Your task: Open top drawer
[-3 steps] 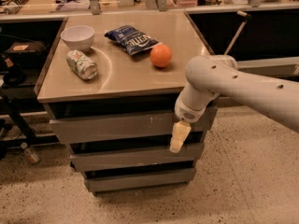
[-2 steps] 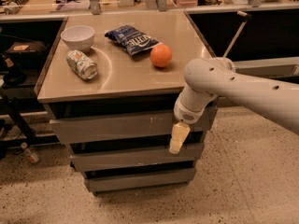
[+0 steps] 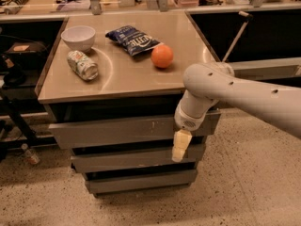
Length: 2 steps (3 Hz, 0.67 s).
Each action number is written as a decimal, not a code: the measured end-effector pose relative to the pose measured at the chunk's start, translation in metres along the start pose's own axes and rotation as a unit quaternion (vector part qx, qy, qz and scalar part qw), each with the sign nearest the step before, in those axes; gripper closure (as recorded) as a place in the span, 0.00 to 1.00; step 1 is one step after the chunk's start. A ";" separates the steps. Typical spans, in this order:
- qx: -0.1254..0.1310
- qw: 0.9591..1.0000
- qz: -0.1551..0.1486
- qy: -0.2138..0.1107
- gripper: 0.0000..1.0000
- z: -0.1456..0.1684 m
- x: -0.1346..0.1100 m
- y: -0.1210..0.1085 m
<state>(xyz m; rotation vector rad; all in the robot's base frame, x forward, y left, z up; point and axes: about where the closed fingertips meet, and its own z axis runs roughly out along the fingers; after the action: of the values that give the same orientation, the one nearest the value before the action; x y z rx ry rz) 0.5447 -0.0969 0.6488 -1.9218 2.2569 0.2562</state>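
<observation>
Cluttered workbenches run along the back of the room, and in front of them stands a grey metal cabinet with a tan top. From the left, the top carries a white bowl, a can lying on its side, a blue chip bag and an orange. Below, the top drawer, widest of three, shows its flat scratched front under a dark gap. On the right, a pale robot arm reaches in, and its gripper hangs downward at the right end of that front, over the drawer's lower edge. I cannot tell whether the pincer is wide or narrow. Over the last second the gripper barely shifts and the drawer front comes out slightly, so I judge the pull is just under way.
</observation>
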 end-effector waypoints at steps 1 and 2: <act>-0.016 1.000 0.007 -0.003 0.00 -0.003 0.004 0.018; -0.039 0.999 0.020 -0.009 0.00 -0.011 0.010 0.051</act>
<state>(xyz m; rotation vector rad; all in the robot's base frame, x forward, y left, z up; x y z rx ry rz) 0.4924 -0.1014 0.6585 -1.9049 2.3083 0.3691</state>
